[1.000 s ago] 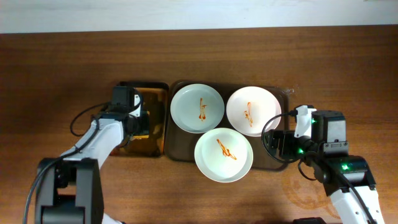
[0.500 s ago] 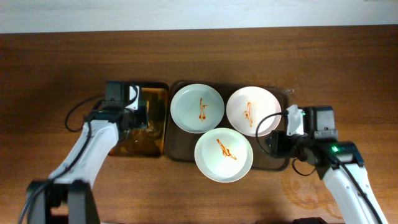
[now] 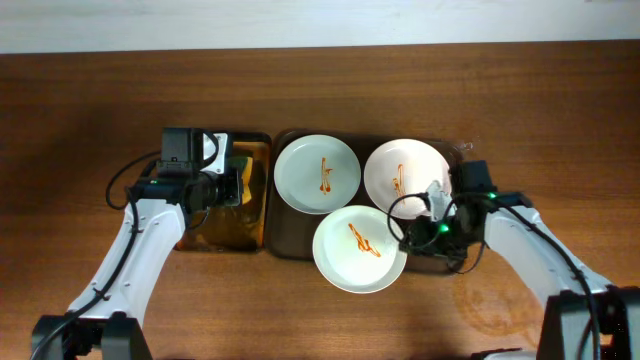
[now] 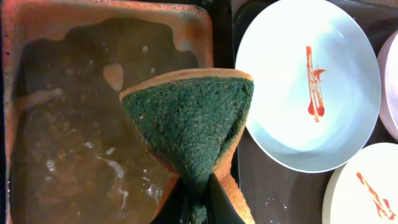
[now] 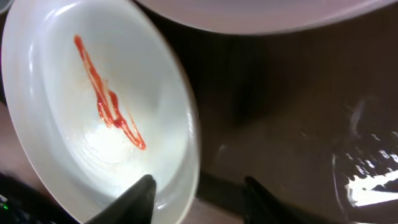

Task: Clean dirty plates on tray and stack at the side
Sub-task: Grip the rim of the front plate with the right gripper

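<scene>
- Table [image 3: 320, 90]: brown wood grain. Everything you are working with sits in its middle strip.
- Brown tray [image 3: 284, 236]: large and dark, centre of the table. It carries all three plates.
- Amber tray [image 3: 222, 238]: smaller and narrower, touching the brown tray's left side. In your left wrist view its floor is wet, with yellowish stains.
- Back left plate [image 3: 317, 174] and back right plate [image 3: 407, 178]: side by side along the far half of the brown tray. Each has a thin orange-red squiggle at its centre.
- Front plate [image 3: 360, 249]: in front of and between the other two, hanging over the tray's near rim. It has the same sauce mark.
- Sponge [image 4: 193, 124]: green scrub face up, yellow backing at the edges. It is lifted above the amber tray's right edge, beside the back left plate.
- Left gripper [image 4: 198, 200]: your fingers are pinched tight on the sponge's lower corner.
- Right gripper [image 5: 199, 193]: jaws partly open, closing, and holding nothing. They straddle the front plate's right rim, one finger over the plate's bowl and the other over bare tray. You cannot tell whether either finger touches.
</scene>
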